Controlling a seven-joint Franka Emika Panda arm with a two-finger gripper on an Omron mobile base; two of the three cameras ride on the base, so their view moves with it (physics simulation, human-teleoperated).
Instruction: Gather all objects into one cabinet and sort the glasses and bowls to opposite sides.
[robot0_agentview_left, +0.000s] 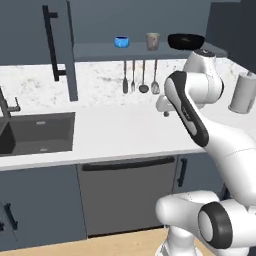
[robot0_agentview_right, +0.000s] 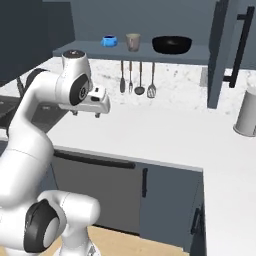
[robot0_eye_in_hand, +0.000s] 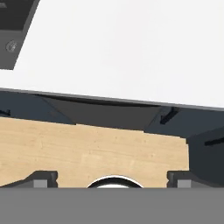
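The dark slate-blue cabinet (robot0_agentview_left: 100, 50) stands open above the counter. On its shelf, from left to right, are the small bright blue bowl (robot0_agentview_left: 121, 42) (robot0_agentview_right: 109, 41), a beige-grey cup (robot0_agentview_left: 152, 41) (robot0_agentview_right: 133, 41) and the wide black bowl (robot0_agentview_left: 186, 41) (robot0_agentview_right: 172, 44). The cup stands between the two bowls. My gripper (robot0_agentview_left: 166, 113) (robot0_agentview_right: 86, 114) (robot0_eye_in_hand: 113, 179) hangs just in front of the white counter, well below and in front of the shelf. It points down, open, with nothing between its fingers (robot0_eye_in_hand: 43, 178).
One open cabinet door (robot0_agentview_left: 64, 50) with a black bar handle hangs left of the shelf, another (robot0_agentview_right: 226, 55) to its right. Utensils (robot0_agentview_left: 140, 77) hang under the shelf. A sink (robot0_agentview_left: 40, 132) lies at left, a white-grey cylinder (robot0_agentview_left: 243, 92) at right. A dishwasher (robot0_agentview_left: 125, 195) sits below.
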